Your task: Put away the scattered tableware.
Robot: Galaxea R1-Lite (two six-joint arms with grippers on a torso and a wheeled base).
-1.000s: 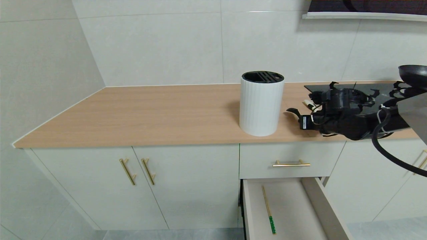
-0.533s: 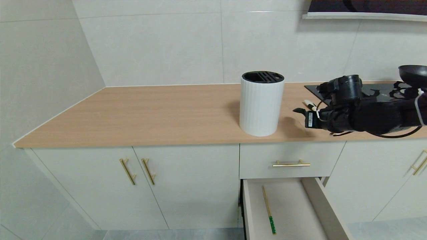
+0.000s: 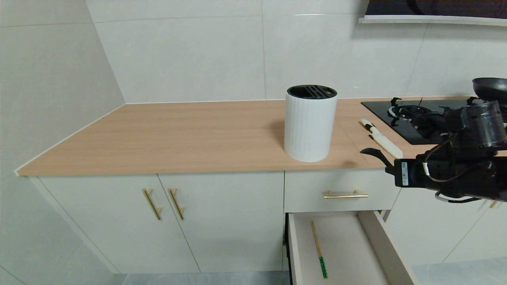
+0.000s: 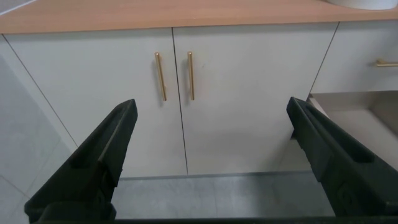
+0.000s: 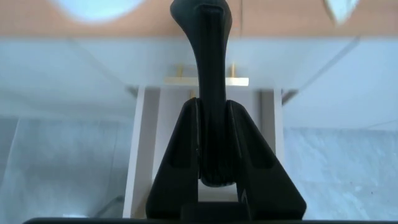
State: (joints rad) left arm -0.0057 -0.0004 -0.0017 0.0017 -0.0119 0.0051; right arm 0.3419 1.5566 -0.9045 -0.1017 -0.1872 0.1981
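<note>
My right gripper [image 3: 391,171] is shut on a black utensil [image 3: 371,152] with a curved end, held out in front of the counter edge, above and to the right of the open drawer [image 3: 372,237]. In the right wrist view the fingers [image 5: 186,134] clamp the utensil's handle [image 5: 206,43], with the drawer below. A pair of green-tipped chopsticks [image 3: 319,249] lies in the drawer. A white knife [image 3: 381,138] lies on the wooden counter [image 3: 178,138], right of the white cylindrical holder [image 3: 310,122]. My left gripper [image 4: 211,155] is open, low down and facing the cabinet doors [image 4: 174,99].
A black hob [image 3: 412,114] with a dark pan [image 3: 489,85] sits at the counter's right end. A shut drawer with a gold handle [image 3: 345,194] is above the open one. The left half of the counter is bare.
My right arm has drawn back from over the counter beside the holder, coming back and up past the counter edge with the black utensil. The white knife is now uncovered.
</note>
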